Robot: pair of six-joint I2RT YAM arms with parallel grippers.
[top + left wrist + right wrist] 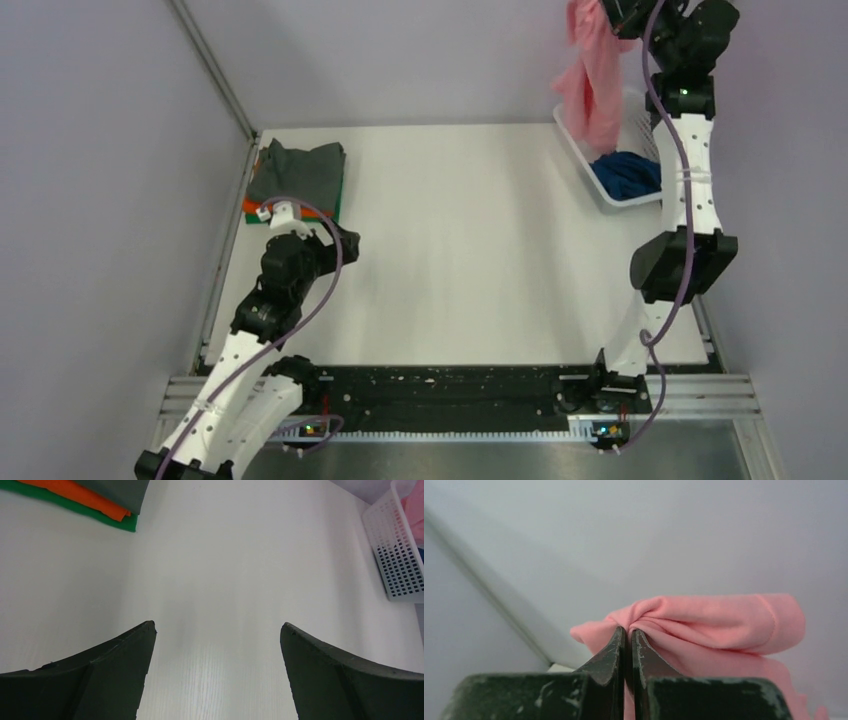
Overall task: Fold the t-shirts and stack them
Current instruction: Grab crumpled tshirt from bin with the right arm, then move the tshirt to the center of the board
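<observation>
My right gripper [608, 12] is raised high at the back right, shut on the pink t-shirt [592, 78], which hangs down over the white basket [578, 148]. In the right wrist view the cloth [704, 622] bunches at my closed fingertips [629, 630]. The navy blue t-shirt [626, 174] lies crumpled in the basket. A folded stack sits at the back left: dark grey t-shirt [298, 172] on top, orange [252, 208] and green [338, 205] edges below. My left gripper [280, 213] is open and empty, just in front of that stack; its view shows the stack's corner [107, 505].
The basket also shows at the right edge of the left wrist view [395, 555]. Grey walls enclose the table, with a metal rail [215, 70] along the back left. The arm bases sit on a black strip [440, 395] at the near edge.
</observation>
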